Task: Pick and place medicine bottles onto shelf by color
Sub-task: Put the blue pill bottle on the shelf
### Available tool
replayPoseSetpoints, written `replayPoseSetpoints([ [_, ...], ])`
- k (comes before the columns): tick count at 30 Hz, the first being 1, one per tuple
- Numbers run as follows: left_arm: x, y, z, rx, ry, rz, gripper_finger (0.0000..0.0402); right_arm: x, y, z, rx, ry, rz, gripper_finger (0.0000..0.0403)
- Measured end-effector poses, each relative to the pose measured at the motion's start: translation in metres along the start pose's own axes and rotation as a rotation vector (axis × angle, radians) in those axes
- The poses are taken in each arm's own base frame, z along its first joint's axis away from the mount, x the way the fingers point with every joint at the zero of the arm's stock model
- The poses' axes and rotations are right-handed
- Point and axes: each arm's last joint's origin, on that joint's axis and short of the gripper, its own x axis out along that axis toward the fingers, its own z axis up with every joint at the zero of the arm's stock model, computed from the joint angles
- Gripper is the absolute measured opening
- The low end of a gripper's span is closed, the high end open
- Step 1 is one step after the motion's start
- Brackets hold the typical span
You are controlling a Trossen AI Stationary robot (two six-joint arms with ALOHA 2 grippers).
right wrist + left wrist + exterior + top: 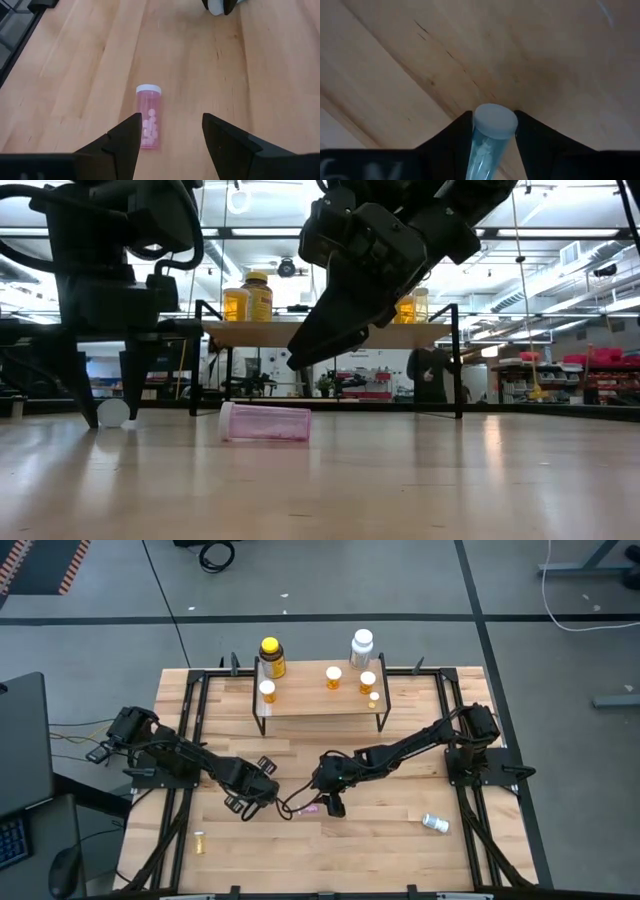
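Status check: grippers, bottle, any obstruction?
Left gripper around teal vial. Right gripper open over pink vial lying on table. Nothing blocking.

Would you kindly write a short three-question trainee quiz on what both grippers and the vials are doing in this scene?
1. True or false: the pink vial lies on its side.
2. What sits between the left gripper's fingers? A) teal vial B) yellow bottle C) nothing
3. Fill in: the right gripper's fingers are ___ above the pink vial.

Key: 1 true; 2 A; 3 open.
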Motion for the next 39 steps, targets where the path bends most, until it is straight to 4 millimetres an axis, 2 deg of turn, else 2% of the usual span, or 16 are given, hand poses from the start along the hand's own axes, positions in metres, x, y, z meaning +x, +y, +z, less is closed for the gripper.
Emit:
replayPoseSetpoints([
  [11,-0.007,0.001,-0.004,-0.005,0.02,0.033,0.0141,0.0,0.002,0.001,0.019,-0.008,0.0,0.0217],
  [15,-0.022,0.009,0.001,-0.022,-0.015,0.091,0.0145,0.0,0.001,0.001,0.019,-0.015,0.001,0.0217],
  [18,-0.027,0.012,0.0,-0.02,0.02,0.088,0.0142,0.0,0.002,0.001,0.019,-0.014,0.002,0.0217],
  [27,-0.054,0.028,0.015,-0.052,-0.003,0.211,0.0143,0.0,0.003,-0.001,0.044,0.004,0.016,0.0217],
  [33,-0.076,0.05,0.018,-0.226,-0.046,0.276,0.0142,0.001,0.011,-0.008,0.09,0.071,0.01,0.0217],
  [39,-0.104,0.071,-0.006,-0.396,-0.163,0.337,0.0137,0.002,0.021,-0.011,0.102,0.07,-0.022,0.0217],
])
